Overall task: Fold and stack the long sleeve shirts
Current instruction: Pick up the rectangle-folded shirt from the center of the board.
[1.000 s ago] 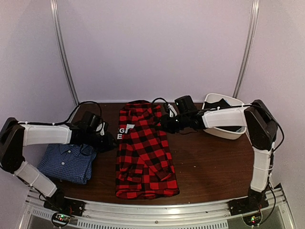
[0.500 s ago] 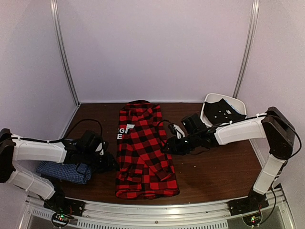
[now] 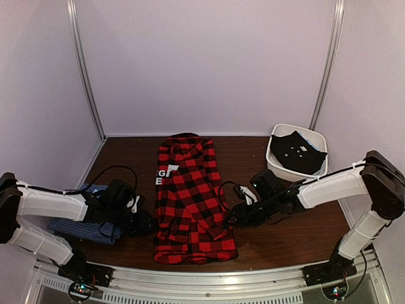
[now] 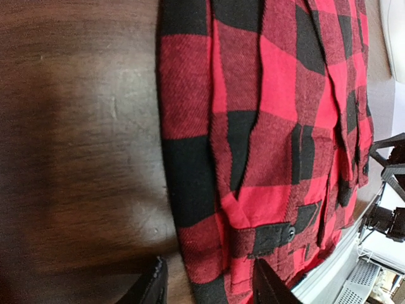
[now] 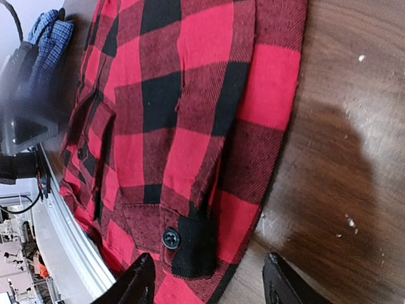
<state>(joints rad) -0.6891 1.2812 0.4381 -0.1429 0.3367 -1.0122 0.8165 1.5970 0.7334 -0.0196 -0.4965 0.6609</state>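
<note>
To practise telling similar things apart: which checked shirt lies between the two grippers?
The red-and-black plaid shirt, stretched out centrally; the blue checked shirt lies folded off to the left.

Lettering on one garment only

On the plaid shirt [image 3: 193, 209] we read white block letters on a black panel [image 3: 166, 176] at its left edge: "G" above "E", the rest of each line hidden. We find nothing else legible.

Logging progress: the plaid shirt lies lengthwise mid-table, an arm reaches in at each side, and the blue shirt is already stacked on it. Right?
Not stacked: the blue shirt lies on the table left of the plaid shirt, partly under the left arm, as the top external view shows. The rest is right.
</note>
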